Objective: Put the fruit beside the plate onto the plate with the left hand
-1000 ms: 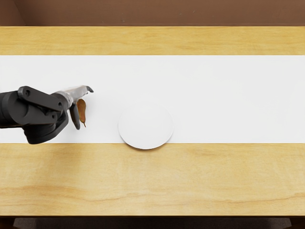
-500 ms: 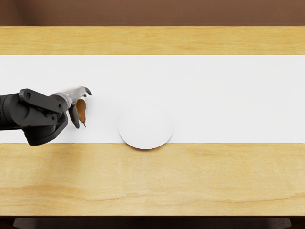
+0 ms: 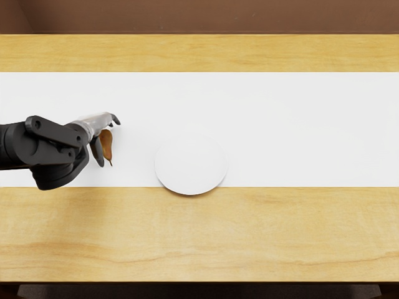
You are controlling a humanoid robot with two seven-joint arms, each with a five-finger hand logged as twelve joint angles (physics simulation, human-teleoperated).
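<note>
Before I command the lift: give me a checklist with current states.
1. Left hand at fruit: ok, they overlap in the head view.
2. Firm grasp on fruit: cannot tell.
3. Fruit on plate: not ok, it sits apart, to the plate's left.
4. Route to plate: ok, only white strip shows between them.
5. Right arm out of the way: ok, not in view.

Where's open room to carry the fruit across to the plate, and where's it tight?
Bare white runner lies between the brown pear-shaped fruit and the round white plate, behind the plate and all along its right. The front strip of the wooden table is bare too. It is tight only at the left hand, right beside the fruit.
</note>
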